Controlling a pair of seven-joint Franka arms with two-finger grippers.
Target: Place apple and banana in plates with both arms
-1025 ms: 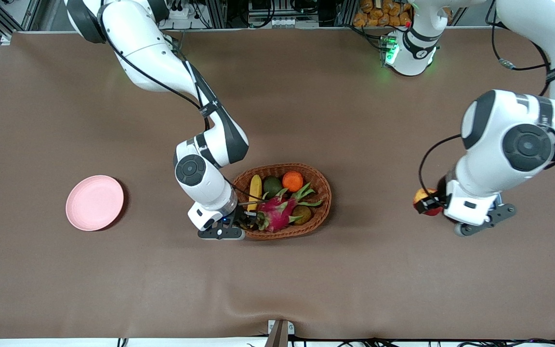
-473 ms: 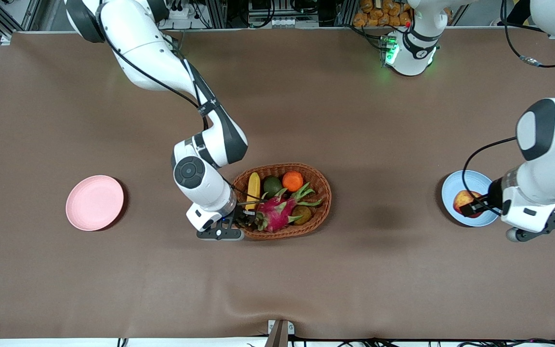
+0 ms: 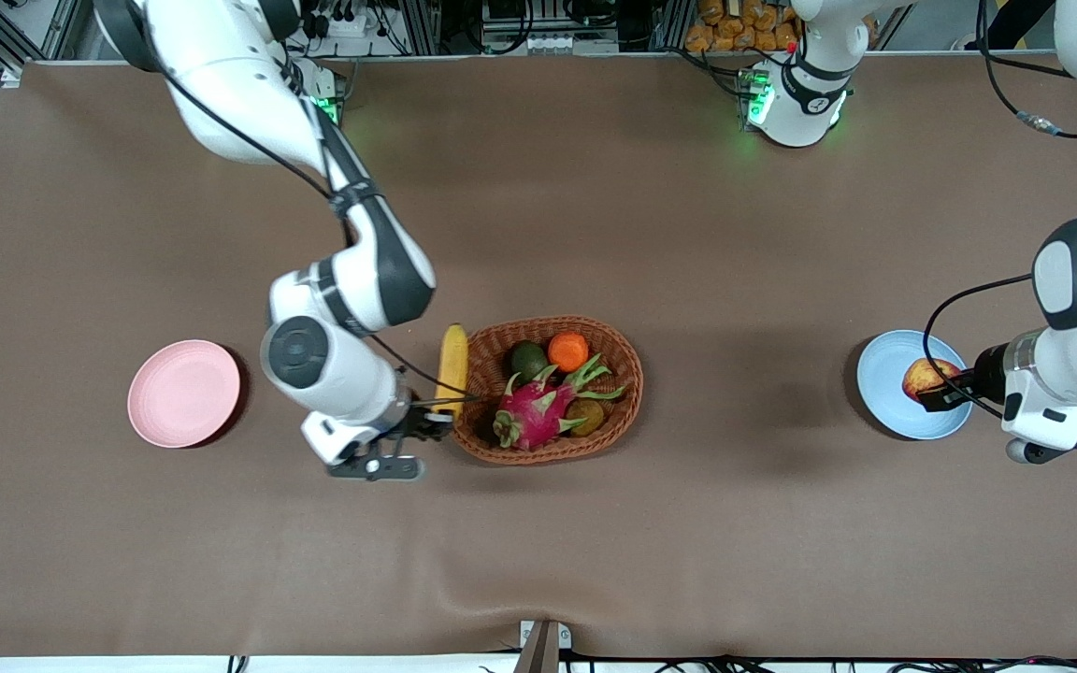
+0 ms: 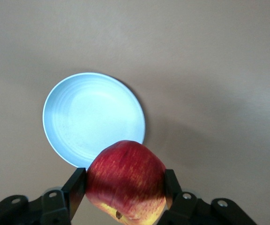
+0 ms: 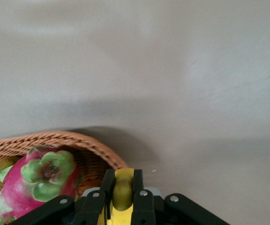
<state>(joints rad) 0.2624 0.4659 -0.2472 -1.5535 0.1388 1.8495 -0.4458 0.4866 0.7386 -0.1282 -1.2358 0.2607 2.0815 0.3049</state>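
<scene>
- The round, shallow pale pink plastic plate lies empty on the brown mat toward the right arm's end of the table, well apart from the basket.
- The right gripper is closed on one end of the slim, smooth yellow banana, which it holds in the air over the rim of the basket at the side facing the pink plate; the fingers press the fruit from both sides.
- The oval woven wicker basket sits near the middle of the table and holds a spiky pink dragon fruit with green scales, a plain orange fruit, a dark green round fruit and a brownish one.
- The round, shallow light blue plastic plate lies near the table's edge at the left arm's end.
- The left gripper is closed on the small round red apple with yellowish patches, one finger on each side, holding it over the blue plate's rim.
</scene>
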